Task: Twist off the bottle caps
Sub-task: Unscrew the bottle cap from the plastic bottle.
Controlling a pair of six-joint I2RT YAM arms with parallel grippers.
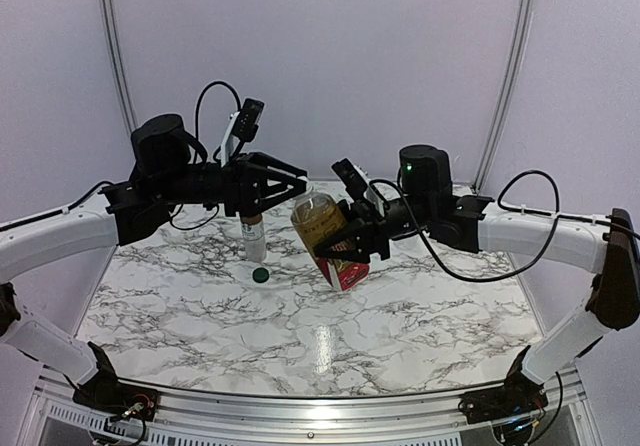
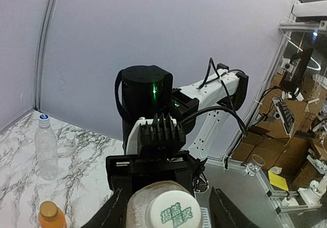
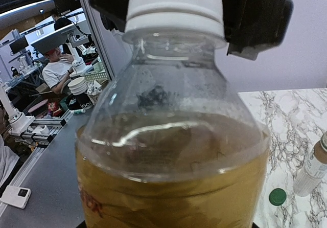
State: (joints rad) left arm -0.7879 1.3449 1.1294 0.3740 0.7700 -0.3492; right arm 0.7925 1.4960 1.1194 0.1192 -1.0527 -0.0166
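- The tea bottle fills the right wrist view, hiding that wrist's own fingers.
- At the centre of the top view, the right gripper clamps the tilted bottle's red-labelled lower body.
- The left gripper is spread, with its fingers either side of the white cap, seemingly not touching it.
- A dark green cap lies on the marble table, left of centre.
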